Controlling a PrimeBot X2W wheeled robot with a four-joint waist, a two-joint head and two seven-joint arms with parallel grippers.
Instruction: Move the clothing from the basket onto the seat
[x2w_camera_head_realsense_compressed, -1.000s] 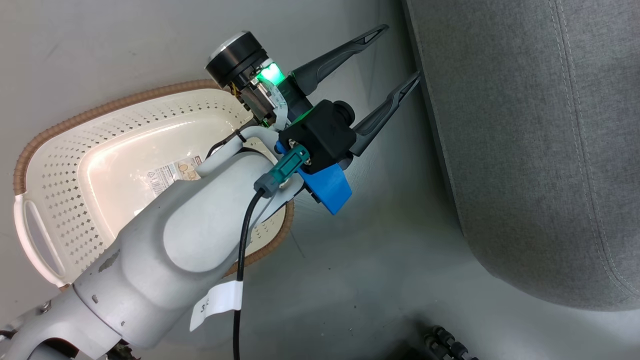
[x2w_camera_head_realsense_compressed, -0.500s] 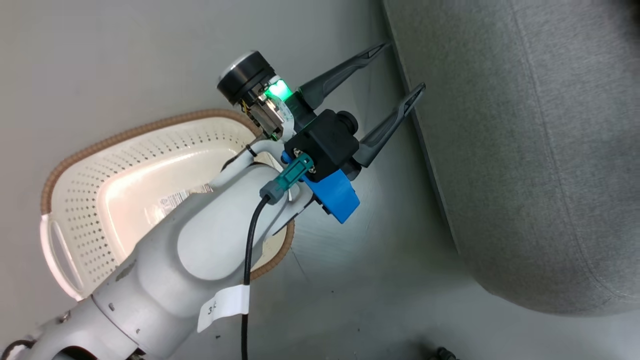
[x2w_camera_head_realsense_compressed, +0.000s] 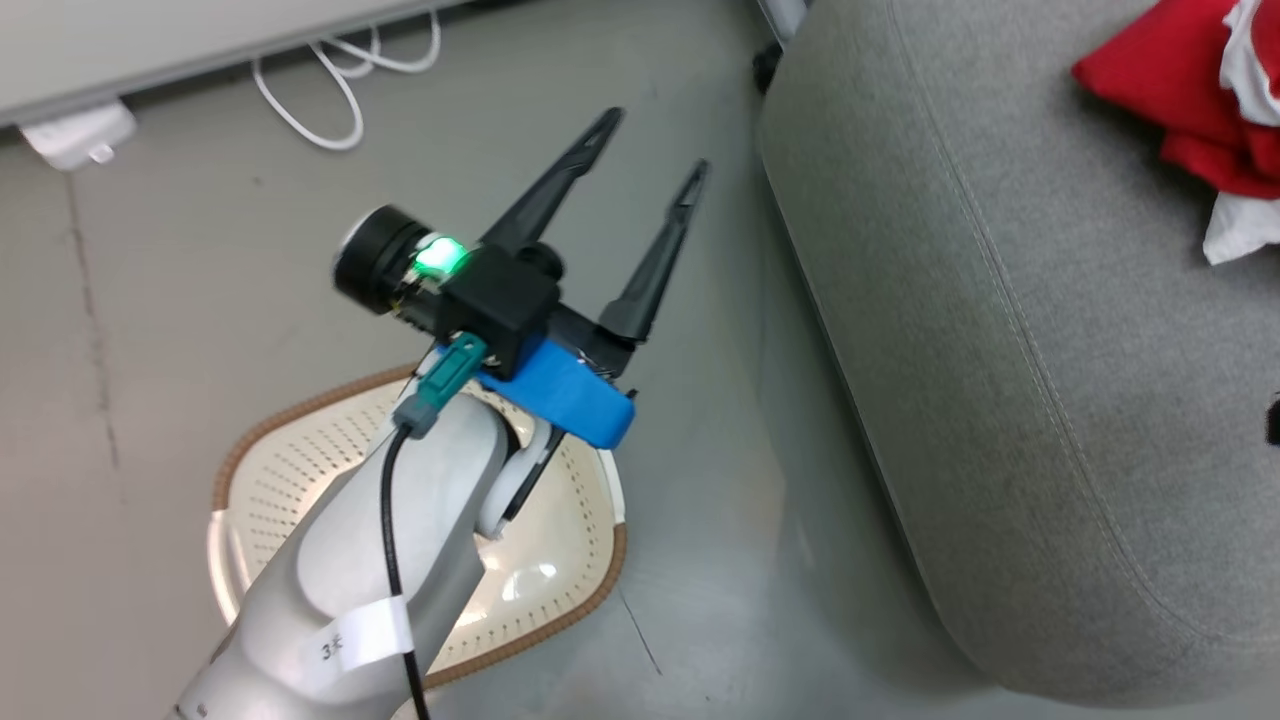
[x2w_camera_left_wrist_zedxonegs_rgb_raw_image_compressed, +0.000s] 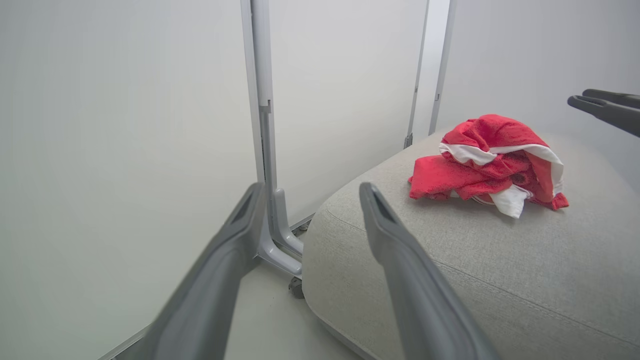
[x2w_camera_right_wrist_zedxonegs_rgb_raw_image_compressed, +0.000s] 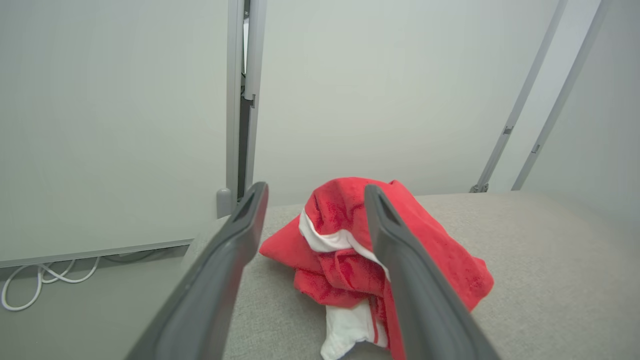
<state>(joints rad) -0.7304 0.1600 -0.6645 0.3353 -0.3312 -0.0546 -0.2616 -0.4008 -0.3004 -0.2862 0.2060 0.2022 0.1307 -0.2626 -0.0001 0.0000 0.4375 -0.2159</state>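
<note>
The left claw (x2w_camera_head_realsense_compressed: 657, 139) gapes wide and empty mid-frame, just past the basket (x2w_camera_head_realsense_compressed: 300, 470) at lower left. The right claw (x2w_camera_right_wrist_zedxonegs_rgb_raw_image_compressed: 316, 189), equally wide and empty, points at the red clothing (x2w_camera_head_realsense_compressed: 1170, 90) heaped on the grey seat (x2w_camera_head_realsense_compressed: 1000, 350), upper right.

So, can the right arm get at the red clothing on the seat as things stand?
Probably yes: the right gripper is open and points straight at the clothing on the seat, with nothing between them.
</note>
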